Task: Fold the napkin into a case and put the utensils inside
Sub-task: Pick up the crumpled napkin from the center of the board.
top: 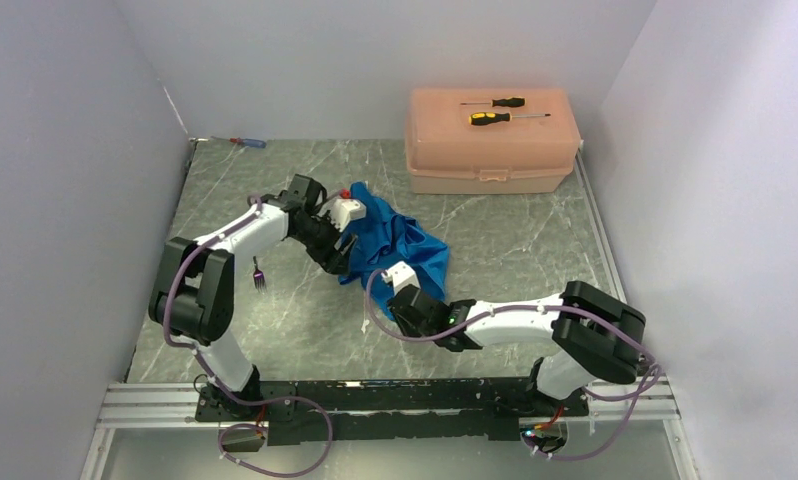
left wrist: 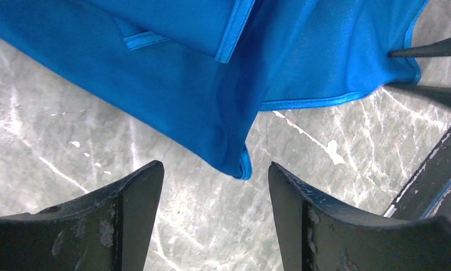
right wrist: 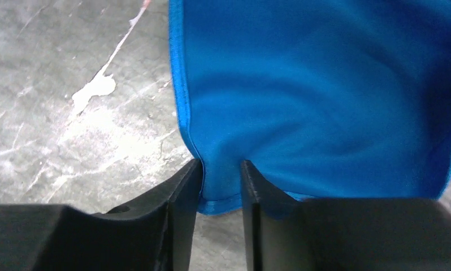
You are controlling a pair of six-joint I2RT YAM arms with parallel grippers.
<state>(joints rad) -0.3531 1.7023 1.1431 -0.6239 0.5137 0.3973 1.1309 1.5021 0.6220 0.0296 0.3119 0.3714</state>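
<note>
the napkin (top: 400, 240) is lying crumpled, spreading far and right of both claws. the right claw (right wrist: 221, 172) is pinching its near corner narrowly; the left claw (left wrist: 215, 169) is gaping wide, a loose corner hanging just ahead.

1. Peach plastic box (top: 492, 140) is sitting at the far right of the table, lid closed, latch facing the near side.
2. Two yellow-and-black screwdrivers are lying on the box lid, apart and roughly parallel: far screwdriver (top: 495, 102) pointing left, near screwdriver (top: 505, 118) pointing right.
3. Small blue-and-red screwdriver (top: 247, 143) is lying in the far left corner, by the wall foot.
4. Grey marbled table top (top: 535, 260) is showing white veins and scuffs.
5. Pale walls (top: 65, 150) are enclosing three sides.
</note>
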